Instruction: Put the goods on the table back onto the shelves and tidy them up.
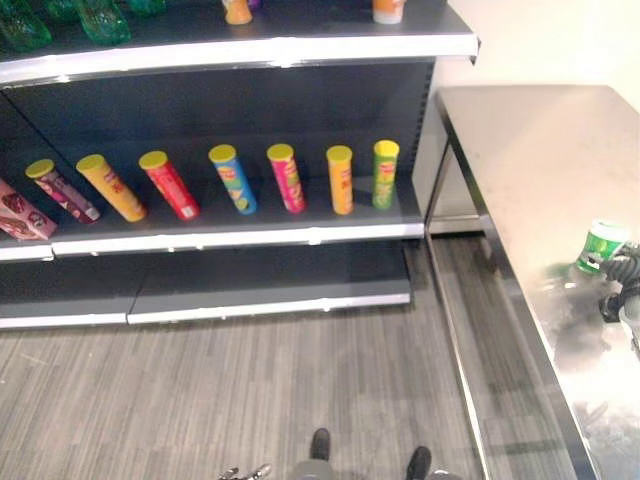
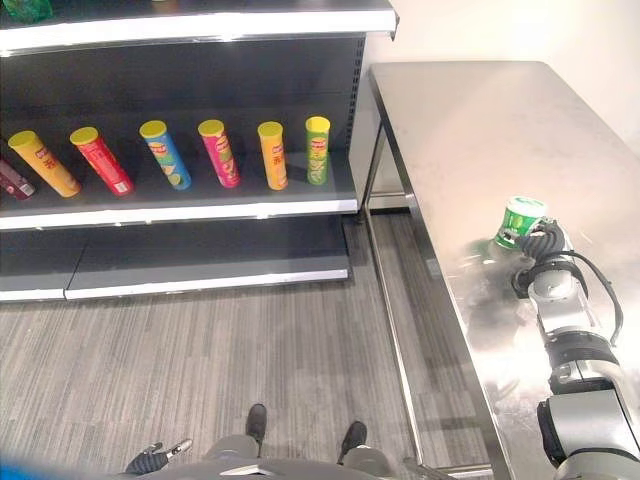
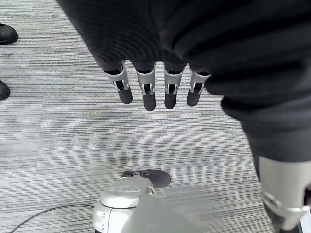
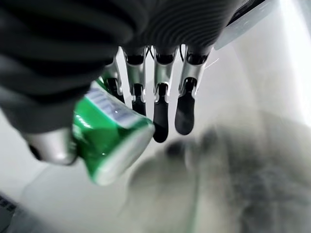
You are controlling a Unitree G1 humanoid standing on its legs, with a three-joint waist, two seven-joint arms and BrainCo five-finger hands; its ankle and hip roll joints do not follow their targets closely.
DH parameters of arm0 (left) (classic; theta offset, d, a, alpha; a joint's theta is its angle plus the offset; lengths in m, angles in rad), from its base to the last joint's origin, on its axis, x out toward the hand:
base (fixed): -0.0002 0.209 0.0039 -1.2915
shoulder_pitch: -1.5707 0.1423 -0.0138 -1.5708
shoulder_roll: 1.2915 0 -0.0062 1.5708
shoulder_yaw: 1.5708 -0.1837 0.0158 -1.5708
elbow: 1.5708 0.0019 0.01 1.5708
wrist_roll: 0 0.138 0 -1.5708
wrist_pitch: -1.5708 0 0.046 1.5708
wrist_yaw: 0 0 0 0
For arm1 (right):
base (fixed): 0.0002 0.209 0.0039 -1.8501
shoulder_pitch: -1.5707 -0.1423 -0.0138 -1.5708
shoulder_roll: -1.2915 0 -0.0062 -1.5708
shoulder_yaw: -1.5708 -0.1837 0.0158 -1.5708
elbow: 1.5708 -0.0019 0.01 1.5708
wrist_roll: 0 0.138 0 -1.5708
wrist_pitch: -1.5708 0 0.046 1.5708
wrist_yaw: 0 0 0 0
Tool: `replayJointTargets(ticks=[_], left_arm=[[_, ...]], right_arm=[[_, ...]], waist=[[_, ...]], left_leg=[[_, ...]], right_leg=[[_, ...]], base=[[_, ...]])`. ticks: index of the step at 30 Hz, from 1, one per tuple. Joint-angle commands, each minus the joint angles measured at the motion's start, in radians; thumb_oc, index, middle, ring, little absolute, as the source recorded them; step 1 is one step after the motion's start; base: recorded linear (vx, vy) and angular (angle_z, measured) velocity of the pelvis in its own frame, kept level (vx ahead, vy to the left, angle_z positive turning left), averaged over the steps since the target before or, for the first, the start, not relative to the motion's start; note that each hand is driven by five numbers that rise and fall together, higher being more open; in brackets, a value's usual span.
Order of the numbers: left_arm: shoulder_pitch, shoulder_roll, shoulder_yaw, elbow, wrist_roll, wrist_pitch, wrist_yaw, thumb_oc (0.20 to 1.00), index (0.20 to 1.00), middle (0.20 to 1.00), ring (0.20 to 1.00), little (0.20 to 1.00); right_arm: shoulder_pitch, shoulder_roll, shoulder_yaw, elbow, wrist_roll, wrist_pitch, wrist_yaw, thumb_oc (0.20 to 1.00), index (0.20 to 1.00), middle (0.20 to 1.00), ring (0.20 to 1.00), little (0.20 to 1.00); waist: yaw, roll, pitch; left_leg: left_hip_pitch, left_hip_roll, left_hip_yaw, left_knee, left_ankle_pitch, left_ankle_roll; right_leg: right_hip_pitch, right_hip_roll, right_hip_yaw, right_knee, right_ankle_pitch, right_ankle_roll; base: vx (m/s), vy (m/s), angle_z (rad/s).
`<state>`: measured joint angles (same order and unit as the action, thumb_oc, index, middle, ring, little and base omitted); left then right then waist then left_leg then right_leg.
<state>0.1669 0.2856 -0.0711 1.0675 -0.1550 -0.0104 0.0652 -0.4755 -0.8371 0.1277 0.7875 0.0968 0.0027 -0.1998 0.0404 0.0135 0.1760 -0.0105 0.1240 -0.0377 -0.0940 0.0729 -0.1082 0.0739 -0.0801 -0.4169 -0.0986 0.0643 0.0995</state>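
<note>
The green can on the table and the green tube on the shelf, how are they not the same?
The green can is short and stubby; the green tube is tall and thin. The can sits on the steel table with the right hand against it; the tube stands on the shelf with nothing touching it. The can is alone; the tube ends a row of coloured tubes. Both are green and round.

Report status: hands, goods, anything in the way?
Right hand closing on green cup at steel table. Left hand open, idle above floor. Tubes lined up on shelf. Nothing in the way.
</note>
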Motion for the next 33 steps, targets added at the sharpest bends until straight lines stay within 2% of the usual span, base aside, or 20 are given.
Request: replayJointTargets(ticks=[1, 7, 12, 13, 17, 20, 24, 26, 29, 30, 31, 32, 33], left_arm=[[-0.024, 0.023, -0.006, 0.020, -0.026, -0.007, 0.015, 1.000, 1.000, 1.000, 1.000, 1.000], [-0.023, 0.018, 0.029, 0.022, -0.011, -0.003, 0.026, 1.000, 1.000, 1.000, 1.000, 1.000], [-0.024, 0.016, 0.041, 0.020, -0.004, -0.003, 0.031, 1.000, 1.000, 1.000, 1.000, 1.000], [-0.020, 0.012, 0.053, 0.027, 0.000, 0.000, 0.033, 1.000, 1.000, 1.000, 1.000, 1.000], [-0.017, 0.009, 0.056, 0.025, 0.001, 0.001, 0.036, 1.000, 1.000, 1.000, 1.000, 1.000], [-0.023, 0.007, 0.061, 0.022, -0.012, -0.003, 0.044, 1.000, 1.000, 1.000, 1.000, 1.000], [-0.028, -0.003, 0.064, 0.017, -0.036, -0.006, 0.048, 1.000, 1.000, 1.000, 1.000, 1.000], [-0.027, -0.004, 0.069, 0.011, -0.046, -0.004, 0.047, 1.000, 1.000, 1.000, 1.000, 1.000], [-0.032, -0.004, 0.074, 0.019, -0.063, -0.008, 0.048, 1.000, 1.000, 1.000, 1.000, 1.000], [-0.032, -0.004, 0.074, 0.019, -0.063, -0.008, 0.048, 1.000, 1.000, 1.000, 1.000, 1.000], [-0.037, 0.001, 0.076, 0.033, -0.065, -0.010, 0.053, 1.000, 1.000, 1.000, 1.000, 1.000], [-0.037, 0.001, 0.075, 0.033, -0.065, -0.010, 0.053, 1.000, 1.000, 1.000, 1.000, 1.000], [-0.029, 0.006, 0.071, 0.028, -0.051, -0.011, 0.056, 1.000, 1.000, 1.000, 1.000, 1.000]], right_arm=[[0.002, -0.031, 0.014, -0.158, -0.006, -0.054, -0.027, 0.200, 0.200, 0.200, 0.200, 0.200], [0.092, -0.037, -0.079, -0.426, -0.025, -0.100, -0.044, 0.200, 0.200, 0.200, 0.200, 0.200], [0.132, -0.024, -0.126, -0.552, -0.033, -0.121, -0.051, 0.200, 0.200, 0.200, 0.200, 0.200], [0.162, 0.008, -0.163, -0.624, -0.020, -0.139, -0.057, 0.200, 0.200, 0.200, 0.200, 0.200], [0.172, 0.051, -0.181, -0.691, 0.012, -0.163, -0.063, 0.200, 0.200, 0.200, 0.200, 0.200], [0.148, 0.130, -0.174, -0.758, 0.075, -0.199, -0.064, 0.200, 0.200, 0.200, 0.200, 0.200], [0.128, 0.167, -0.158, -0.790, 0.089, -0.209, -0.061, 0.200, 0.200, 0.200, 0.200, 0.200], [0.111, 0.175, -0.148, -0.824, 0.082, -0.204, -0.061, 0.200, 0.200, 0.200, 0.200, 0.200], [0.107, 0.158, -0.143, -0.845, 0.071, -0.196, -0.055, 0.200, 0.200, 0.200, 0.200, 0.200], [0.107, 0.158, -0.144, -0.846, 0.071, -0.196, -0.055, 0.200, 0.200, 0.200, 0.200, 0.200], [0.109, 0.138, -0.157, -0.849, 0.062, -0.194, -0.061, 0.200, 0.200, 0.200, 0.200, 0.200], [0.109, 0.138, -0.157, -0.849, 0.062, -0.194, -0.061, 0.200, 0.200, 0.200, 0.200, 0.200], [0.127, 0.115, -0.184, -0.866, 0.057, -0.191, -0.072, 0.200, 0.200, 0.200, 0.200, 0.200]], waist=[[0.021, -0.049, -0.014], [0.016, -0.054, -0.008], [0.016, -0.056, -0.006], [0.015, -0.055, -0.005], [0.017, -0.054, -0.003], [0.025, -0.059, 0.009], [0.026, -0.063, 0.021], [0.035, -0.062, 0.031], [0.037, -0.062, 0.027], [0.036, -0.062, 0.027], [0.032, -0.059, 0.027], [0.032, -0.059, 0.026], [0.037, -0.045, 0.024]], left_leg=[[0.049, 0.059, 0.129, 0.016, -0.028, -0.081], [0.050, 0.069, 0.140, 0.015, -0.025, -0.084], [0.051, 0.073, 0.141, 0.014, -0.025, -0.087], [0.052, 0.075, 0.140, 0.014, -0.026, -0.087], [0.052, 0.076, 0.140, 0.016, -0.029, -0.085], [0.026, 0.053, 0.077, 0.045, -0.048, -0.072], [-0.017, 0.040, 0.078, 0.116, -0.071, -0.064], [-0.046, 0.070, 0.087, 0.103, -0.042, -0.078], [-0.084, 0.130, 0.056, 0.044, 0.034, -0.096], [-0.083, 0.130, 0.056, 0.039, 0.037, -0.096], [-0.122, 0.178, 0.083, 0.007, 0.079, -0.097], [-0.123, 0.178, 0.083, 0.007, 0.079, -0.097], [-0.184, 0.227, 0.122, 0.007, 0.108, -0.107]], right_leg=[[-0.004, 0.015, 0.038, 0.011, -0.109, 0.012], [-0.006, 0.021, 0.042, 0.011, -0.110, 0.011], [-0.005, 0.023, 0.042, 0.011, -0.112, 0.009], [-0.006, 0.025, 0.045, 0.011, -0.114, 0.008], [-0.007, 0.027, 0.049, 0.011, -0.114, 0.006], [-0.021, 0.019, 0.058, 0.011, -0.108, 0.006], [-0.023, 0.005, 0.050, 0.011, -0.106, 0.008], [-0.037, -0.006, 0.041, 0.011, -0.098, 0.015], [-0.042, -0.033, 0.033, 0.011, -0.095, 0.029], [-0.042, -0.033, 0.031, 0.011, -0.096, 0.029], [-0.031, -0.048, 0.022, 0.015, -0.103, 0.041], [-0.031, -0.047, 0.021, 0.015, -0.103, 0.041], [-0.001, -0.068, 0.014, 0.025, -0.126, 0.052]], base=[[0.00, 0.000, 0.00], [0.00, 0.000, 0.00], [0.00, 0.000, 0.00], [0.00, 0.000, 0.00], [0.00, 0.000, 0.00], [-0.01, -0.003, 0.00], [-0.02, 0.033, 0.04], [-0.06, 0.150, 0.10], [0.02, 0.182, 0.14], [0.08, 0.223, 0.33], [0.06, 0.174, 0.55], [0.21, 0.492, 0.52], [0.22, 0.444, 0.56]])
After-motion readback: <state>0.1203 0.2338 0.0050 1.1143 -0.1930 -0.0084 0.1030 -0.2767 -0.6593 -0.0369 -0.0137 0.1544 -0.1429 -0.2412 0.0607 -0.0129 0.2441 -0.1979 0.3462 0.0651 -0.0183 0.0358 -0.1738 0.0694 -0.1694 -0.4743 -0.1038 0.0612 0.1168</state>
